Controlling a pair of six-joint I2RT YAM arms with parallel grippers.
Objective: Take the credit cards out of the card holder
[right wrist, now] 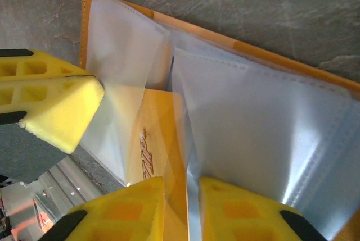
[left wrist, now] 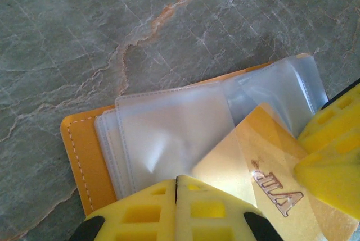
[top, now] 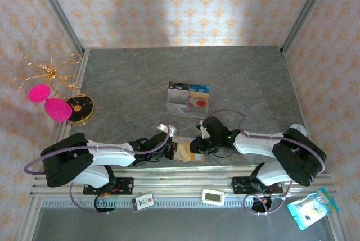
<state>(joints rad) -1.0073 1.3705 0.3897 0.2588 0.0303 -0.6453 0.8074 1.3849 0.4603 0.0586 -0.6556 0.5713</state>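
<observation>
Grey veined counter (top: 242,72) fills the space between papered walls, and both arms reach inward to meet close to its near edge. The card holder (left wrist: 84,151) lies open there, orange cover down and clear sleeves fanned on top.

A gold card (left wrist: 264,173) sticks partway out of one sleeve. Its long axis runs from the sleeve mouth toward the counter's near edge, so the free end points that way. The right arm is the nearer one for the draw.

The right claw's jaws stand a little apart, with the card's long side edge and a sleeve edge in the gap. They do not look to be pinching the card.

The left claw (left wrist: 176,187) is pressed together, its tips down on the edge of the sleeves beside the card. I cannot tell whether it nips a sleeve or only pins the holder.

My judgement is that the coming pull depends on the right claw closing on the bare edge and drawing along the card's length, toward the counter's near edge, while the holder stays pinned. A sideways tug would likely drag the sleeve along.

Well back on the counter stands a clear tray (top: 188,99).
</observation>
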